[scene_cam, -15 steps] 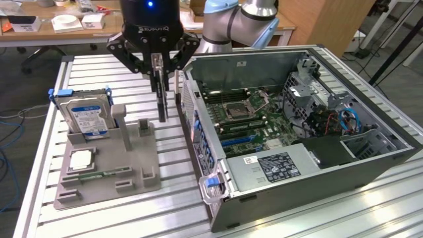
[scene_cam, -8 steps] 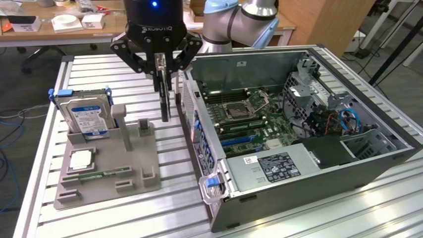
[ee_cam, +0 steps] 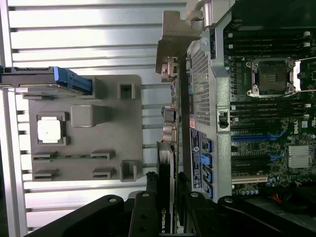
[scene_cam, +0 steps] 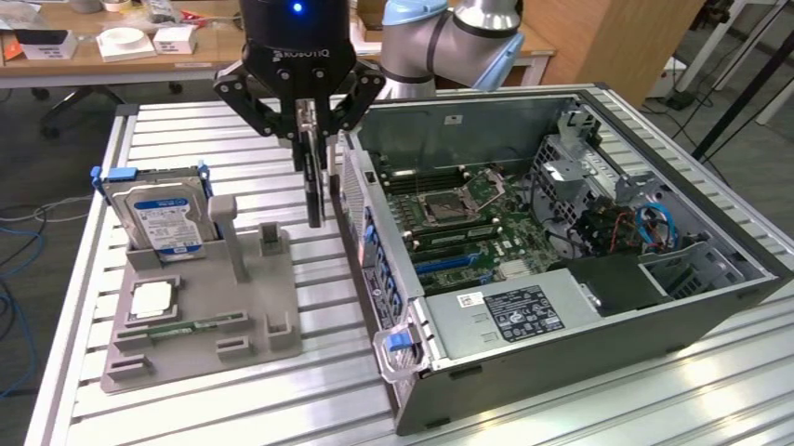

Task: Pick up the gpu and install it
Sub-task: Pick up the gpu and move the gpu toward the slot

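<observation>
Below the jaws: slatted aluminium tabletop point(scene_cam: 174, 139), wooden desk point(scene_cam: 223, 44) behind. Jaws clamped on thin black gpu card point(scene_cam: 315, 190), upright, between grey plastic tray point(scene_cam: 205, 346) and open computer case point(scene_cam: 620, 311).

I see a wooden desk point(scene_cam: 77, 63) across the upper left, a wooden cabinet point(scene_cam: 620, 37) upper right, grey floor point(scene_cam: 32, 177) at left.

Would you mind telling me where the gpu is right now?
In the exterior view, the gpu hangs upright, clamped in the gripper, over the table between the grey parts holder on that view's left and the open computer case on its right.
</observation>
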Tool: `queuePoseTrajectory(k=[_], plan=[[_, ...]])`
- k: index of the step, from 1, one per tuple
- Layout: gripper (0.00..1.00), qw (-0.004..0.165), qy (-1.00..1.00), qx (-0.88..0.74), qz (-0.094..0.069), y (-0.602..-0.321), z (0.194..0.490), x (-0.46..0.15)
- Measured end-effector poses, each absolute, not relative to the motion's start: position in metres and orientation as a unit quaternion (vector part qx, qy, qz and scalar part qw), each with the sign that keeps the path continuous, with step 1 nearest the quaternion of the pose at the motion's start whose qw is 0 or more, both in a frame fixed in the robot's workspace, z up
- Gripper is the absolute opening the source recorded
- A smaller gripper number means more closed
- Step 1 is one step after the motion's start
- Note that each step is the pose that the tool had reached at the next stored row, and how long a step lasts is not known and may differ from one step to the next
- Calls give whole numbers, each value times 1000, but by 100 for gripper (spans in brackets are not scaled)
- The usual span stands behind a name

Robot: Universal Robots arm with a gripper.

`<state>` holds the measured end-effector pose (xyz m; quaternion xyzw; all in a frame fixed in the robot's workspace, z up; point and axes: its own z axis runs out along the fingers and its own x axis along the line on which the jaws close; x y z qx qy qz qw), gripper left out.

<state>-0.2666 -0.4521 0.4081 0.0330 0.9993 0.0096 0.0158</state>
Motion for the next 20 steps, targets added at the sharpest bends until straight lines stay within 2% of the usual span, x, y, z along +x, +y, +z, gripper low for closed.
queuePoseTrajectory(k=[20], plan=[[26,16,999,33,10,-452,408,-256]])
